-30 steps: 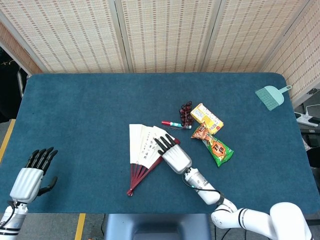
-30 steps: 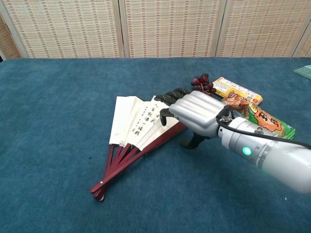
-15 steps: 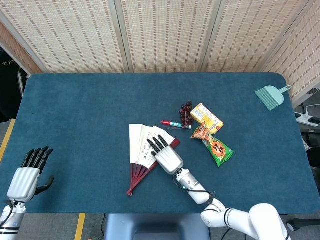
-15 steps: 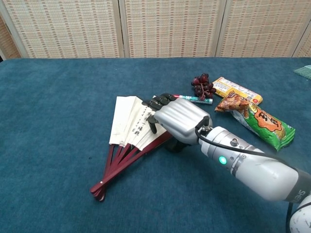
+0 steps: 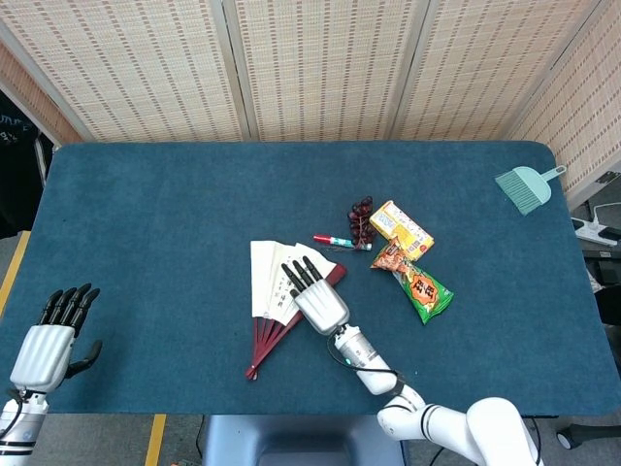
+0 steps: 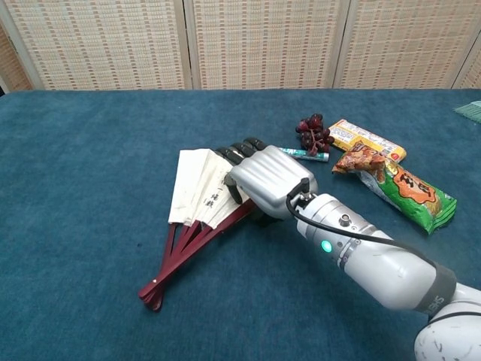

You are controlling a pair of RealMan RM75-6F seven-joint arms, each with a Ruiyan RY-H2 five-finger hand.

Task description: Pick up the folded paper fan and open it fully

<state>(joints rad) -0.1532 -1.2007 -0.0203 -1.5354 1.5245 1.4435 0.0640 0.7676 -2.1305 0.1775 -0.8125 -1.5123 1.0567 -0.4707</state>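
White paper fan with dark red ribs lies partly spread at table centre. Right hand rests flat on its right edge, fingers extended. Left hand hovers open, near left.

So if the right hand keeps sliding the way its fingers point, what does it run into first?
The right hand points up and left, its fingers already over the paper fan. Beyond the fan's top edge only bare table shows, so the way looks free; height above the paper is unclear.
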